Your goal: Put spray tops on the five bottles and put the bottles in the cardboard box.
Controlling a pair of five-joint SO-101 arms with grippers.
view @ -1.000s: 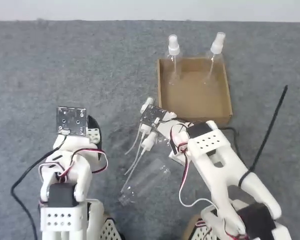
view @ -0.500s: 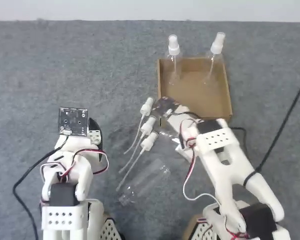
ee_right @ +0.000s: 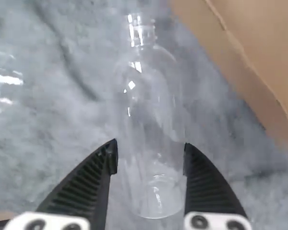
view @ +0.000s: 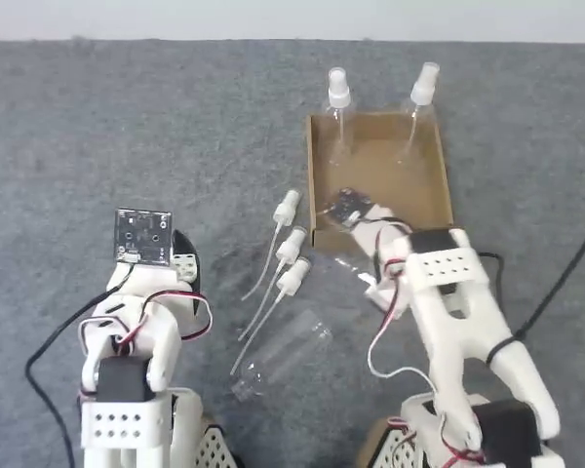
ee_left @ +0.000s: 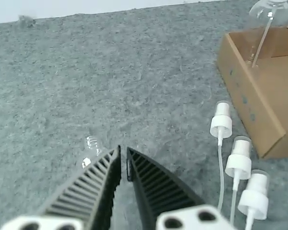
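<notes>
Bottle [ee_right: 151, 143] lying on worktop [ee_left: 110, 72] gripped in my right pincer [ee_right: 149, 146], just beside box [ee_right: 259, 72] wall, left pincer [ee_left: 123, 152] pressed together, open room ahead, three tops [ee_left: 237, 160] near.

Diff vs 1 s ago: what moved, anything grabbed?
The right end effector swung off the three loose spray tops toward the cardboard box, near its front corner. It is now closed on a capless bottle lying on the mat. That bottle was grabbed; nothing was released. The left end effector, spray tops, box and two capped bottles stayed put.
</notes>
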